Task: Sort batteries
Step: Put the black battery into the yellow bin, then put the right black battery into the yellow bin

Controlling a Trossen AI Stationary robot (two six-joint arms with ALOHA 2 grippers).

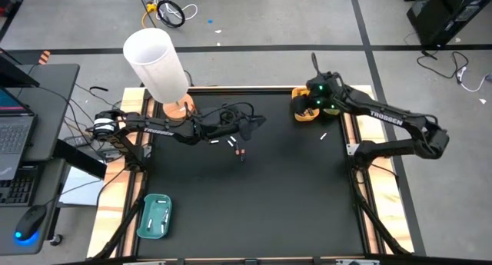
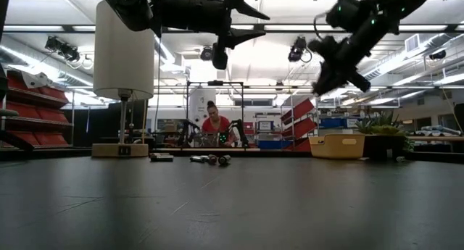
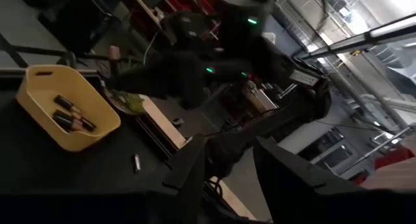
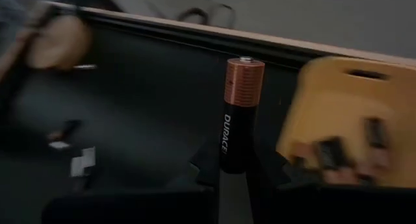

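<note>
My right gripper point(image 4: 234, 167) is shut on a black battery with a copper end point(image 4: 237, 107) and hovers beside the yellow tray point(image 1: 298, 111), which holds several dark batteries point(image 4: 335, 152). My left gripper point(image 1: 252, 127) is open and empty, raised high over the table's far middle point(image 2: 243, 27). Below it, white batteries point(image 1: 215, 141) and two dark ones point(image 1: 241, 152) lie flat on the black mat. Another white battery point(image 1: 324, 135) lies near the yellow tray. The teal tray point(image 1: 146, 226) at the near left holds white batteries. My right gripper pinches the battery by its black end point(image 4: 232, 156) between the two fingertips. The battery stands out lengthwise beyond the fingers, copper end point(image 4: 244, 71) away from the gripper. It is lifted clear of the mat and of the tray.
A lamp with a white shade point(image 1: 157, 61) stands on a wooden base at the far left edge of the table. Wooden rails border the mat on both sides. A person point(image 2: 216, 127) sits far behind the table. The mat's near half is bare.
</note>
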